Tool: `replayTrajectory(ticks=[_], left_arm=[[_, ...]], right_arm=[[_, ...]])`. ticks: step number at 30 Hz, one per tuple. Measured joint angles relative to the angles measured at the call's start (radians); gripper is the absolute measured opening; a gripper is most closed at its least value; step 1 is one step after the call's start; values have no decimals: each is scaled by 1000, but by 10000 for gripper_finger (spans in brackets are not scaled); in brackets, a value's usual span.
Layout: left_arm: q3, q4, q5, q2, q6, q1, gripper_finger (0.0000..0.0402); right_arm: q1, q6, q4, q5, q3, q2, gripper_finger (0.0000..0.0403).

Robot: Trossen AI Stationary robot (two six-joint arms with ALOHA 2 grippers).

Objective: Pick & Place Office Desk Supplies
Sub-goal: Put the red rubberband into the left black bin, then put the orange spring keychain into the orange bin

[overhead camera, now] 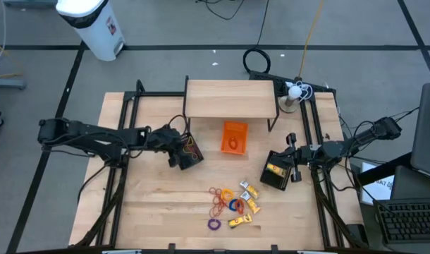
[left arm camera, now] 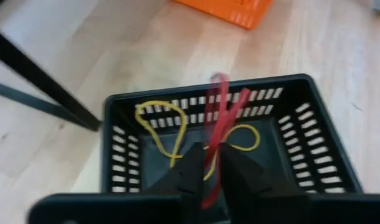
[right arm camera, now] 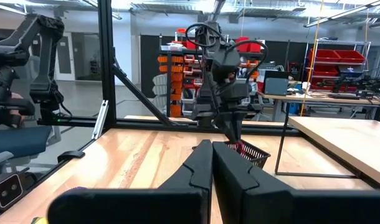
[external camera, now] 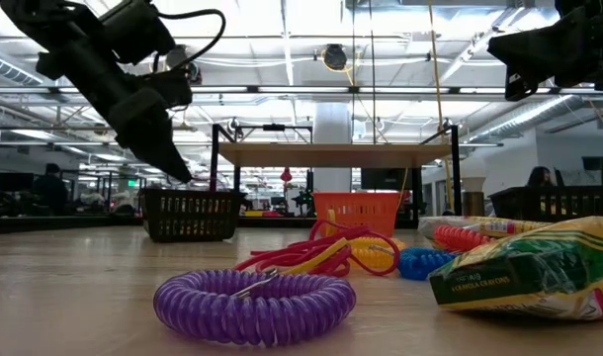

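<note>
Left end effector [left arm camera: 205,171] over the black basket [left arm camera: 289,93], left of centre in the high view, fingers [left arm camera: 190,168] nearly together with a red rubber band [left arm camera: 218,112] dangling between them; gripped or just let go, hard to tell. Yellow band [left arm camera: 162,127] already lying in the basket. Right end effector [right arm camera: 212,165] clenched empty, waiting at right. Still loose at bottom centre: purple coil ring [overhead camera: 213,224], blue ring [overhead camera: 236,205], orange-red bands [overhead camera: 218,197], yellow-and-white pieces [overhead camera: 249,200]. Orange bin [overhead camera: 234,136] above them. Early going, most of the sorting left
</note>
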State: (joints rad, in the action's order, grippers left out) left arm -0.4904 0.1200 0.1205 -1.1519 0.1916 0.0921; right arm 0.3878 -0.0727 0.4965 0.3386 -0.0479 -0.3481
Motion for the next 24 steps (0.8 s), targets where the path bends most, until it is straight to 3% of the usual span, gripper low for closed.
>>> replayTrajectory(ticks=[7, 13, 19, 24], left_arm=[[-11, 43, -8, 38, 12, 0, 202], [-130, 208, -69, 147, 0, -3, 297], [-207, 346, -68, 299, 9, -11, 329], [-208, 340, 2, 502, -46, -57, 305]], right_arm=[[0, 0, 0, 0, 0, 0, 4], [0, 0, 0, 0, 0, 0, 4], [0, 1, 0, -1, 0, 0, 4], [0, 2, -1, -2, 0, 0, 4]])
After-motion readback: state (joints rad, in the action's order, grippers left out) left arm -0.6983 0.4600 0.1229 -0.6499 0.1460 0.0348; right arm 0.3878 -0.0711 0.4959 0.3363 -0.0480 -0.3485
